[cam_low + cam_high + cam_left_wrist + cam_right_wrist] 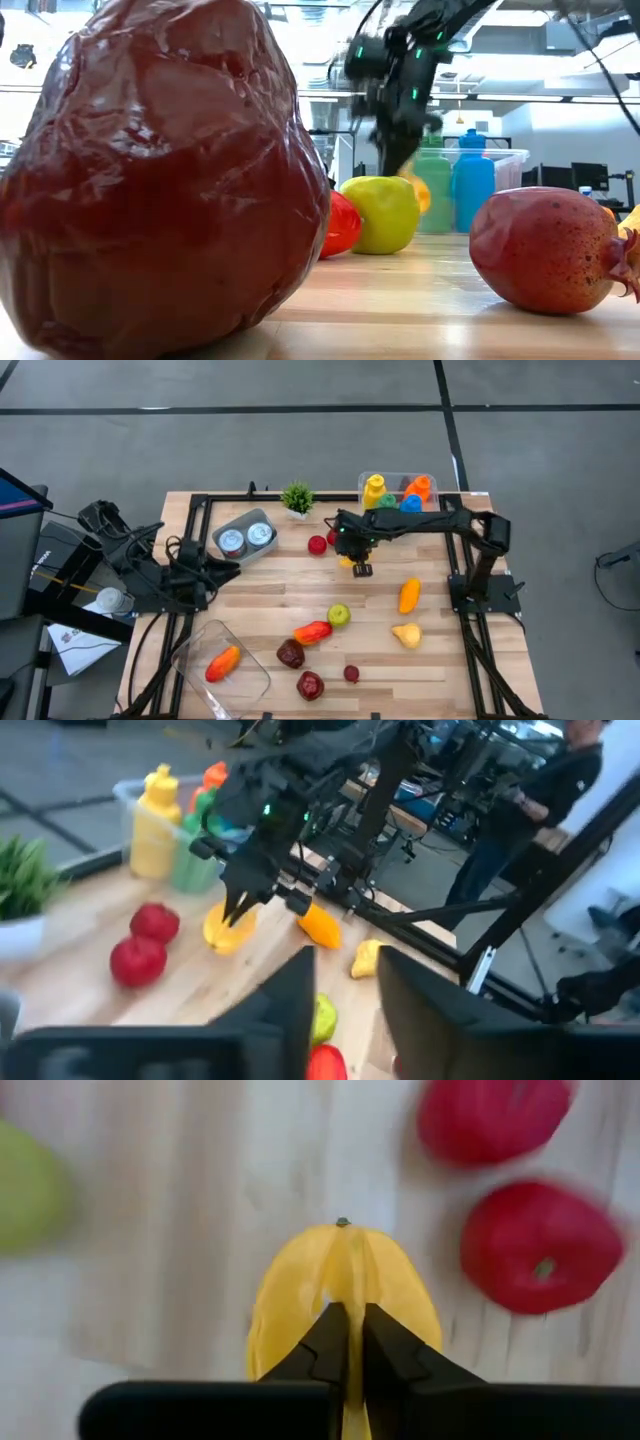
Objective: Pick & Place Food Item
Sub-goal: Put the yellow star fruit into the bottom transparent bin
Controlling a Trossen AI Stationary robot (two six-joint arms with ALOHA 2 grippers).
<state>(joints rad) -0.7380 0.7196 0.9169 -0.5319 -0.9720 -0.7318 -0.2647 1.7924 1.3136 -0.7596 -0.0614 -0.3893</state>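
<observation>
Yellow ridged fruit (345,1295) lies under the right gripper (347,1342) — its jaws pinched together on the fruit's central ridge. The left gripper (345,995) hangs over the table's left edge, jaws slightly apart — nothing between them.

Yellow ridged fruit (345,1295) showing under black right gripper (347,1342). Two red fruits (540,1245) lying beside it. Green apple (339,616), orange pepper (409,595), yellow pear (406,634), dark red pomegranate (548,250) sitting on light wood table (260,585). Clear bin (398,482) holding yellow, green, blue, orange bottles (374,490).
</observation>
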